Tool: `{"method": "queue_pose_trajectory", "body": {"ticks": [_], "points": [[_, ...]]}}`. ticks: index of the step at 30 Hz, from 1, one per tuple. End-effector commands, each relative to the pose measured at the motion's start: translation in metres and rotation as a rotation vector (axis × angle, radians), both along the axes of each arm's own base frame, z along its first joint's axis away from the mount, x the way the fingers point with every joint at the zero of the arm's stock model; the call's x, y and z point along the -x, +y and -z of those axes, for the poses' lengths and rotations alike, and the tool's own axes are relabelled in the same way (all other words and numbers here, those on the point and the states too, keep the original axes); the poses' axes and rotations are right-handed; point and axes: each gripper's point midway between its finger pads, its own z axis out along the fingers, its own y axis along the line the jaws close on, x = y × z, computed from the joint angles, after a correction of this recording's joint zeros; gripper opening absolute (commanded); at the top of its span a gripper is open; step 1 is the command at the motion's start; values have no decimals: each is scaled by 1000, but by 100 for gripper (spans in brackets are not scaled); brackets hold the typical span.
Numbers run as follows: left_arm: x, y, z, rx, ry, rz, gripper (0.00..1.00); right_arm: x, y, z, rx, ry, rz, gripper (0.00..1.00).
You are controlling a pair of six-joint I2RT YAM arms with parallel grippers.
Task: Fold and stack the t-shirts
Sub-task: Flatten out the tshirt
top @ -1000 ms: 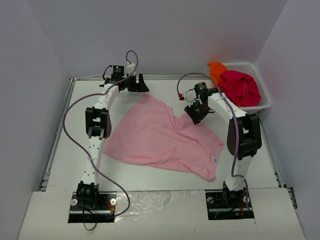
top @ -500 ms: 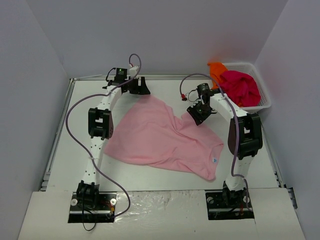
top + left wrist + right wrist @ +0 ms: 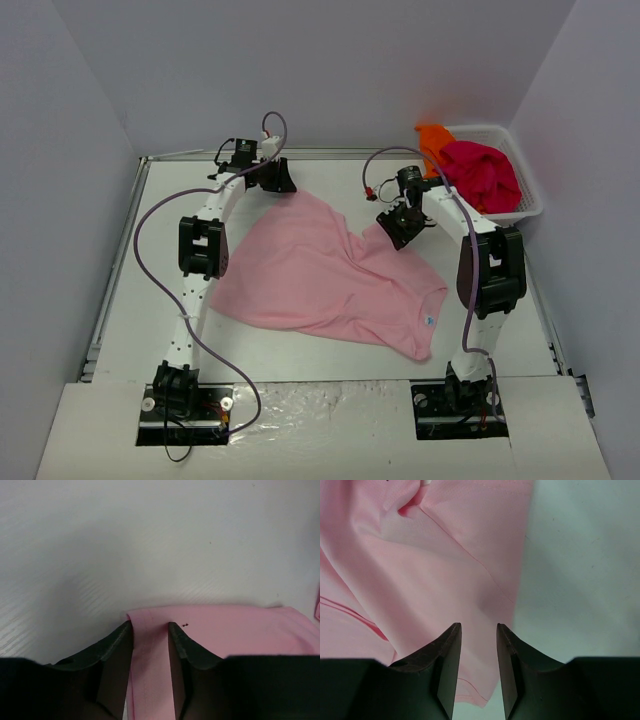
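- The white table (image 3: 130,300) fills most of my overhead view, and both arms reach across it toward the far wall.
- The pink t-shirt (image 3: 310,275) lies opened out at mid-frame, rumpled rather than flat. Its long axis runs diagonally from upper left to lower right, with the neck opening at the lower-right end.
- The white mesh basket (image 3: 530,205) sits at the upper right of the frame, apart from the pink t-shirt. It holds a bunched magenta t-shirt (image 3: 485,175), and an orange t-shirt (image 3: 433,138) spills over its left corner.
- The left gripper (image 3: 281,180) is at the shirt's topmost corner. On its wrist camera I see the fingers drawn in on a strip of pink hem lying between them.
- The right gripper (image 3: 398,230) is at the shirt's upper-right edge, fingers parted above the pink cloth beside bare table.
- The neck label (image 3: 428,322) is a small white tag just inside the collar, at the lower right.
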Motion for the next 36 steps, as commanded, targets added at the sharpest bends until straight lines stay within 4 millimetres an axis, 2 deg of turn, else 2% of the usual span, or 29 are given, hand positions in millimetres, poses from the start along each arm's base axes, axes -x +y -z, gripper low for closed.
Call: {"method": "queue_pose_trajectory", "body": {"ticks": [1,2,4,6,13,15,16,18,19,20,22,23,24,25,26,27,28,31,36], "points": [[3,-2,-22,-33,-42,20,31,9,-8,4,25,42,11,31],[3,-1,-21,-36,-39,16,23,9,-8,6,26,45,12,31],[4,-1,-21,-40,-38,17,15,9,-8,7,28,50,14,31],[3,0,-21,-44,-40,15,3,9,-8,8,28,50,14,30],[3,4,-25,-53,-34,-12,3,5,-14,2,26,28,41,31],[4,10,-30,-76,-38,-25,2,-3,-23,-5,16,-1,85,34],[3,15,-41,-96,-54,-42,2,-7,-25,-8,11,-12,99,34],[6,25,-42,-140,-52,-58,2,-10,-35,-12,3,-22,134,35],[8,33,-52,-173,-57,-81,2,-13,-37,-15,2,-32,144,35],[13,39,-48,-206,-50,-79,2,-15,-41,-14,6,-33,154,35],[24,52,-62,-250,-36,-101,2,-19,-49,-13,13,-32,190,35],[32,58,-56,-291,-30,-78,2,-20,-51,-9,11,-21,199,35],[38,62,-58,-305,-22,-79,2,-20,-50,-7,0,-15,202,35],[43,70,-77,-313,-42,-93,2,-21,-47,-3,-36,1,195,35],[48,75,-79,-326,-45,-89,2,-21,-43,-2,-56,7,184,35],[60,81,-67,-342,-7,-86,2,-21,-39,0,-77,16,173,35],[66,89,-87,-349,-36,-103,2,-22,-35,0,-98,19,161,35],[92,102,-93,-382,-19,-106,2,-29,-21,4,-167,38,130,35],[131,113,-93,-418,25,-91,2,-42,0,11,-277,89,83,36]]}}
